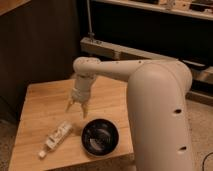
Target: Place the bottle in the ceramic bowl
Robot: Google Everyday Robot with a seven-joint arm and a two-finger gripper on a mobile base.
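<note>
**Stage Before the Grasp**

Shows the gripper hanging above the wooden table, pointed downward, with fingers spread wide and nothing between them. Shows the bottle lying flat on the tabletop toward the front left, cap aimed at the front-left corner, below and left of the gripper in view and apart from it. Shows the black bowl beside the bottle on its right, near but not touching, with nothing inside. Counts no step as done: no grasp, no lift, no transfer. Leaves, by this reading, the whole sequence: descent to the bottle, closure on it, carry across, release over the bowl.
</note>
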